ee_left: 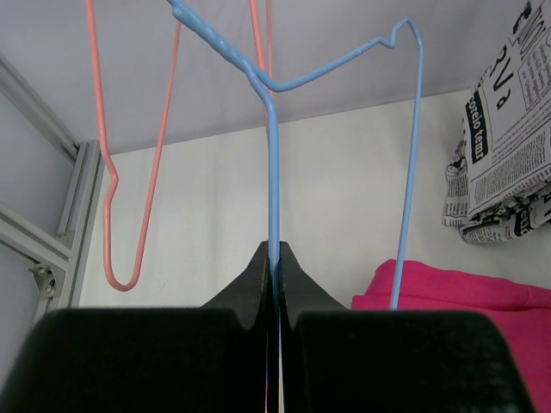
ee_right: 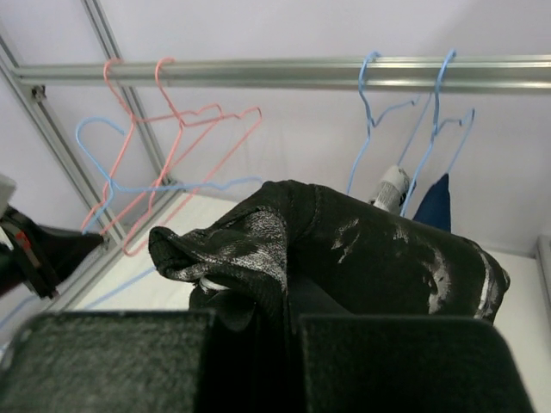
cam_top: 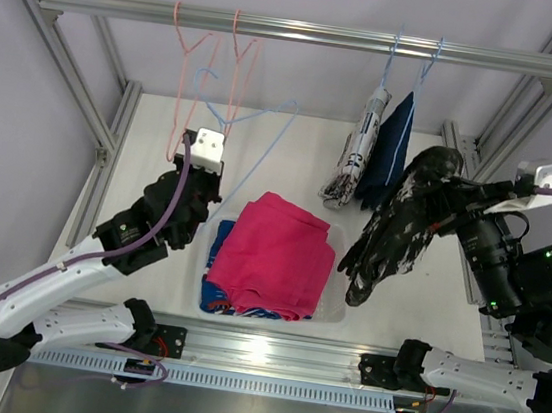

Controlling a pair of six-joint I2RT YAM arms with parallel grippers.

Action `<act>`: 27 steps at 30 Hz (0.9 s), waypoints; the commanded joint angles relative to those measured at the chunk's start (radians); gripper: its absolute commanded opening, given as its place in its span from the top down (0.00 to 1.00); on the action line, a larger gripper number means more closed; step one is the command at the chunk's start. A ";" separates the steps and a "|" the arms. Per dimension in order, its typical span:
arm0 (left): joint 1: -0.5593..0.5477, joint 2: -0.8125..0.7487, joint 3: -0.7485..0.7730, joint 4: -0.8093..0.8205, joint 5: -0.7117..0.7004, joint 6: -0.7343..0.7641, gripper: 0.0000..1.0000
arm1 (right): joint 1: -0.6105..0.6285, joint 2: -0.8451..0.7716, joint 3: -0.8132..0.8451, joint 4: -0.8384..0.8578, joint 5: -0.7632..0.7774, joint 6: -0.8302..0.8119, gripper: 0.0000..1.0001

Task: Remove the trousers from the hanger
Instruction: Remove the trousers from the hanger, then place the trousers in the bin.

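The right gripper [cam_top: 446,192] is clamped on the black patterned trousers [cam_top: 394,231], which dangle just right of the bin [cam_top: 341,275] that holds the pink trousers [cam_top: 275,252]. Released here, they would likely land on the table [cam_top: 292,158] beside the bin. Left of the bin, the left gripper [ee_left: 273,255] pinches the blue hanger [ee_left: 272,155]. That thin wire could swivel and snag the pink hangers [ee_left: 129,215].

The pink trousers [cam_top: 275,252] are bright pink all over. Under them peeks a blue pair [cam_top: 214,298] with red and white bits. The black trousers [cam_top: 400,222] have smudgy white marks. The white pair [cam_top: 355,161] has black newspaper words on it. The pair beside it [cam_top: 389,145] is dark blue. The pink hangers [cam_top: 181,104] are pale pink-red. The light blue hanger [ee_left: 272,172] is plain. The table [cam_top: 292,158] is white, the rail [cam_top: 298,31] silver-grey, and the cable [cam_top: 172,194] purple.
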 commanded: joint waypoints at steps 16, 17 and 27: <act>0.020 -0.044 0.024 0.013 0.049 -0.041 0.99 | -0.001 -0.027 -0.467 0.212 -0.156 0.205 1.00; 0.020 -0.047 0.021 0.013 0.047 -0.043 0.99 | -0.001 -0.013 -0.502 0.236 -0.165 0.213 1.00; 0.034 -0.091 0.010 0.030 0.030 -0.049 0.99 | 0.025 0.227 -0.533 0.463 -0.317 0.300 1.00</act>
